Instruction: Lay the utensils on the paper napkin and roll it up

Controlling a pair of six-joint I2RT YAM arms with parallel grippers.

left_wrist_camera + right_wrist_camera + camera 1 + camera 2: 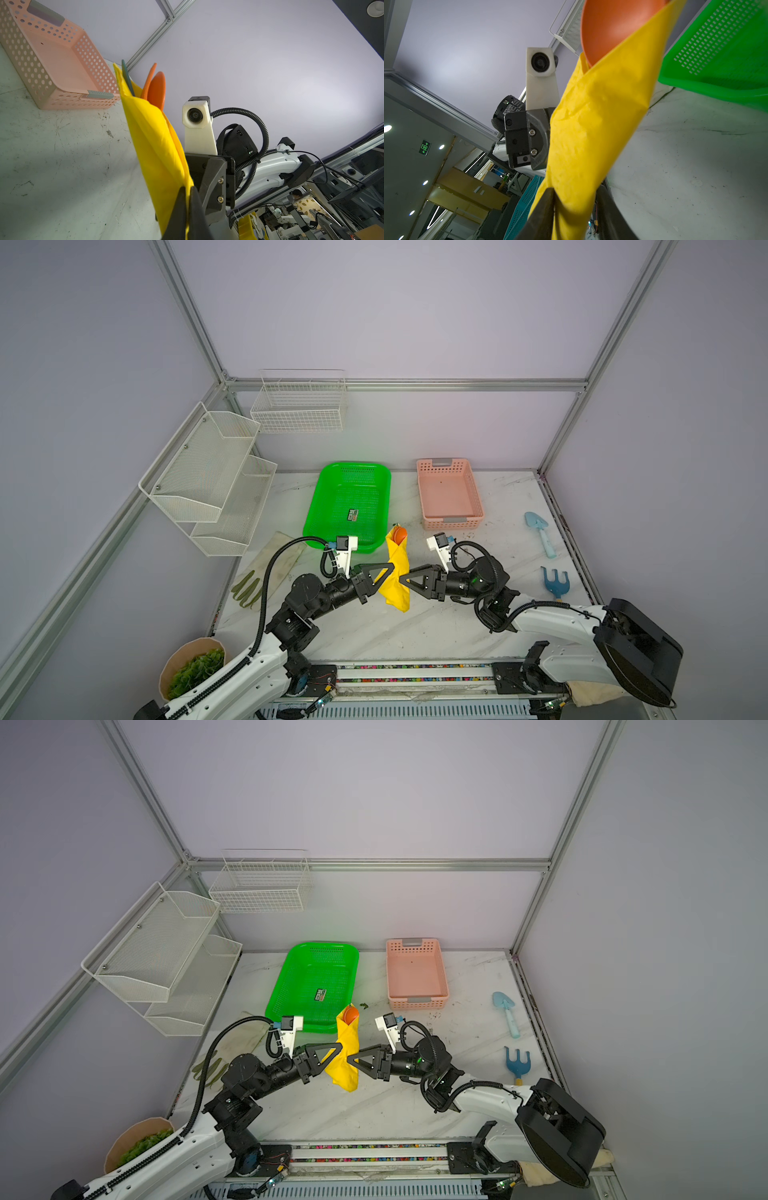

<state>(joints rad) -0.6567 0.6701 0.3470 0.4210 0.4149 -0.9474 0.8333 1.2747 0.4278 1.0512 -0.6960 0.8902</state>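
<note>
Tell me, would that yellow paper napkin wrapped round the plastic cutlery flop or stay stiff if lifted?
Probably fairly stiff: the yellow paper napkin forms a straight bundle around the orange plastic spoon. Likely light: the left gripper and right gripper pinch it by thin tips. Tipped, the spoon might slide out the open end.

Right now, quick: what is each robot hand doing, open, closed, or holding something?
Left hand: closed, pinching an edge of the paper napkin.
Right hand: closed around the rolled paper napkin, with the utensils inside.
</note>
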